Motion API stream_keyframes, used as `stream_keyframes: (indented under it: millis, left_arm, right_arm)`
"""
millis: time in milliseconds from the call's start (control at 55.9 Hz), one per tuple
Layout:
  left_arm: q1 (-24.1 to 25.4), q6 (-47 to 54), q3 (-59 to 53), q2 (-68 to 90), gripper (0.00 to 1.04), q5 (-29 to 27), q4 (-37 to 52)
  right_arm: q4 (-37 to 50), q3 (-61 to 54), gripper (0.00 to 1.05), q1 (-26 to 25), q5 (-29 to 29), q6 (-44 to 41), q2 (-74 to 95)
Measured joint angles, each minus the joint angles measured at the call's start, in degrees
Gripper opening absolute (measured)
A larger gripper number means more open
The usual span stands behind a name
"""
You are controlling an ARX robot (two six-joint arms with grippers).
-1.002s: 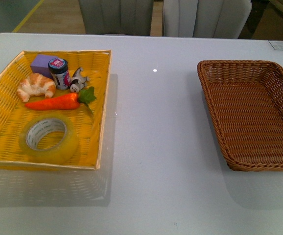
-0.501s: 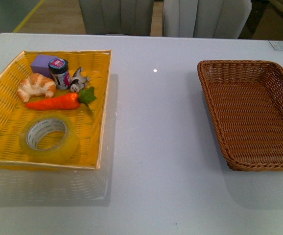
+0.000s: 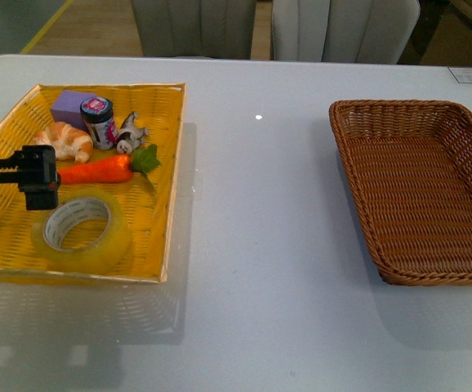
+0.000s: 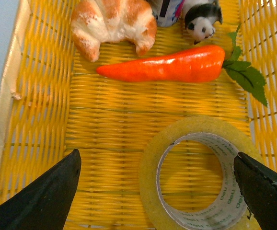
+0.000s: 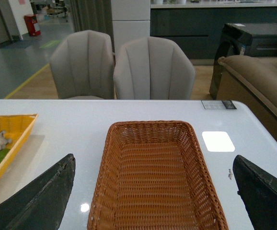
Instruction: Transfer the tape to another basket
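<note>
We're reaching: our wide-open left end effector (image 4: 156, 155) hangs above the tape (image 3: 109, 245), lower left in the front view. Next we drop and pinch.

The wide roll of translucent yellowish packing tape (image 3: 109, 245) has a white core printed in grey, the rectangular woven plastic tray (image 3: 175, 180) is bright yellow, the toy carrot (image 3: 97, 171) glossy orange with green leaves, the rectangular woven wicker basket (image 3: 416, 196) reddish brown, the counter (image 3: 260, 269) pale grey-white.
</note>
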Motion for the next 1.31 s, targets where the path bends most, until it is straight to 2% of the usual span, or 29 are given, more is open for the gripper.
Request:
stream_keyframes:
  millis: [698,912,1002,1109,1180,1306]
  left_arm:
    - [-0.09,4.35,9.94,18.16,0.95,-0.61,0.68]
    - [-0.83,4.26,9.92,18.49,0.63,-0.59,0.98]
    - [-0.98,2.58,9.51,18.38,0.41,-0.31,0.72]
    - [-0.9,0.26,8.98,17.38,0.26,-0.24,-0.11]
    - [-0.7,-1.18,8.22,16.04,0.18,-0.09,-0.7]
    - [-0.52,-4.15,6.36,11.8,0.16,0.46,-1.57]
  right_arm:
    - [0.0,0.0,0.96,0.0,0.0,0.0,0.0]
    - [0.0,0.0,0.96,0.0,0.0,0.0,0.0]
    - [0.0,0.0,0.96,0.0,0.0,0.0,0.0]
    - [0.0,0.0,0.96,0.0,0.0,0.0,0.0]
    - [0.0,0.0,0.96,0.0,0.0,0.0,0.0]
    - [0.0,0.0,0.96,0.0,0.0,0.0,0.0]
